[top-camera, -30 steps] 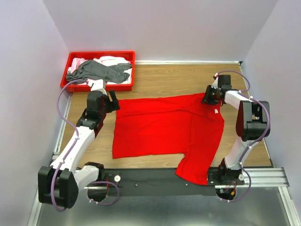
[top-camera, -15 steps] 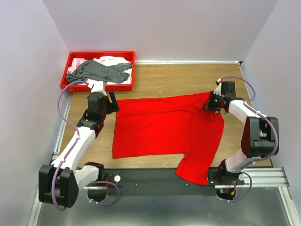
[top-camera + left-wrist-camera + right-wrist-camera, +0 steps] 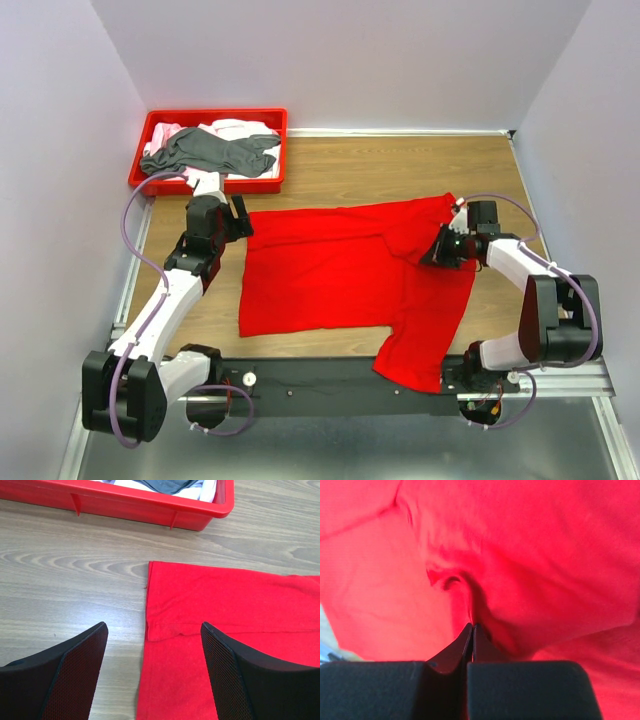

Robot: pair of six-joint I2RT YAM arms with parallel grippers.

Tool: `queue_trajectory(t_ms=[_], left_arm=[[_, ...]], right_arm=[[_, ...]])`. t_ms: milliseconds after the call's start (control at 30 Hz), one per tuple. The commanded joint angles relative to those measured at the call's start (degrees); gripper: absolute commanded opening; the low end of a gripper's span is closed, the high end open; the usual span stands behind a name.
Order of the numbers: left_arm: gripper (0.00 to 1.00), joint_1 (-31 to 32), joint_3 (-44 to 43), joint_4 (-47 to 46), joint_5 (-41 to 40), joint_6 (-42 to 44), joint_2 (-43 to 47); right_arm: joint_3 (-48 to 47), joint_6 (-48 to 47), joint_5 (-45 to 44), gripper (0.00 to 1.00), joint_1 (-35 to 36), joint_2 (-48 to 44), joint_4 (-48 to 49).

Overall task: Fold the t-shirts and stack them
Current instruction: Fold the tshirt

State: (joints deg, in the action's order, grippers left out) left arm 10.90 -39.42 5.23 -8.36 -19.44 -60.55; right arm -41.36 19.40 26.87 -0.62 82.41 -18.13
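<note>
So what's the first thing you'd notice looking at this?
A big red t-shirt lies spread across the middle of the table. The right gripper pinches its cloth on the right; the left gripper hangs open by its far left corner. A red tray of shirts sits far left.

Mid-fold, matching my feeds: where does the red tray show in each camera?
Top external: the red tray sits in the upper left of the picture, beyond the left arm.
Left wrist: the tray runs along the top edge, beyond the open left pincer.
Right wrist: not in it; red cloth fills the view.
Shared landmark: the red t-shirt, seen in all three.
</note>
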Motion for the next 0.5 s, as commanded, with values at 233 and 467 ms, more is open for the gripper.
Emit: queue_trajectory(t_ms=[233, 467], left_arm=[[0.82, 0.27, 0.22, -1.46, -0.34, 0.90, 0.26], [0.82, 0.18, 0.13, -1.54, 0.54, 0.99, -0.09]], right_arm=[[2.25, 1.26, 3.10, 0.10, 2.64, -2.43, -2.78], [1.20, -0.24, -3.58, 0.36, 2.82, -4.19, -11.29]])
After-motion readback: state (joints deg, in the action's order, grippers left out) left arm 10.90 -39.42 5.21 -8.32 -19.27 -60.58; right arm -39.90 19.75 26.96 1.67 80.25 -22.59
